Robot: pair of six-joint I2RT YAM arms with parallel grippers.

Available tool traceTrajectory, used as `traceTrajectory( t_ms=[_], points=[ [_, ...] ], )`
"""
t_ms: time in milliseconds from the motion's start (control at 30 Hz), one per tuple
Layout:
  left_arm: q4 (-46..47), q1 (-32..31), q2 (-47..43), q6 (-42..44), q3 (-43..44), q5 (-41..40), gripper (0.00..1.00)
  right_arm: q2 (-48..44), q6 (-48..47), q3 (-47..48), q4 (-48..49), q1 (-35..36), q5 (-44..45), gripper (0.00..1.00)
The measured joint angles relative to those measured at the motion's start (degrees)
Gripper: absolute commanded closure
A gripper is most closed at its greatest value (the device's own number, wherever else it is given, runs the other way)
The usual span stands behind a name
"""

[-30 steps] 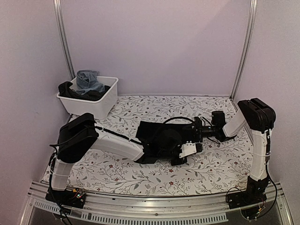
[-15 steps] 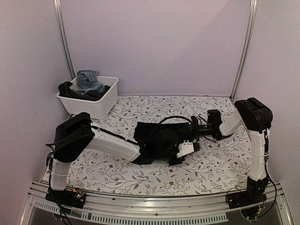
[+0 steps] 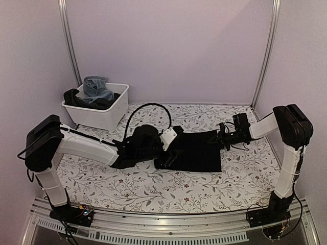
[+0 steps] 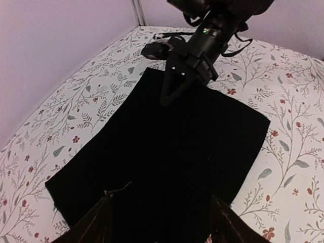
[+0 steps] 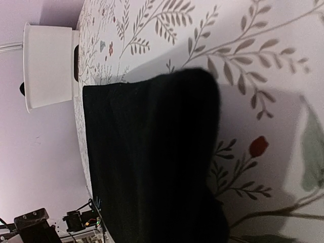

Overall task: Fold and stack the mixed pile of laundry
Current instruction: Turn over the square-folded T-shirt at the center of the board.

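Our left gripper (image 4: pixel 161 203) stands open over the left edge of the flat black cloth (image 3: pixel 196 150); our right gripper (image 4: pixel 171 90) is closed on its far right corner.

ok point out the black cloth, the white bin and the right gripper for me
black cloth (image 3: pixel 196 150), top view, flat middle
white bin (image 3: pixel 87 116), top view, front wall
right gripper (image 4: pixel 166 98), left wrist view, between its closed fingertips

No legible text or markings anywhere.
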Motion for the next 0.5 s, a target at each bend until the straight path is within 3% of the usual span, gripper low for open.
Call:
traceTrajectory(
  t_ms=[167,500],
  points=[
    [1.07,4.39,-4.57,-5.57,-5.09,-0.61,0.34,-7.02,-9.05,1.66,-10.58,-4.61,6.29,1.0],
    [1.14,7.41,-6.54,-8.72,-6.45,-2.16,0.34,-22.16,-22.75,7.5,-29.31,-10.75,23.61,1.0]
  ],
)
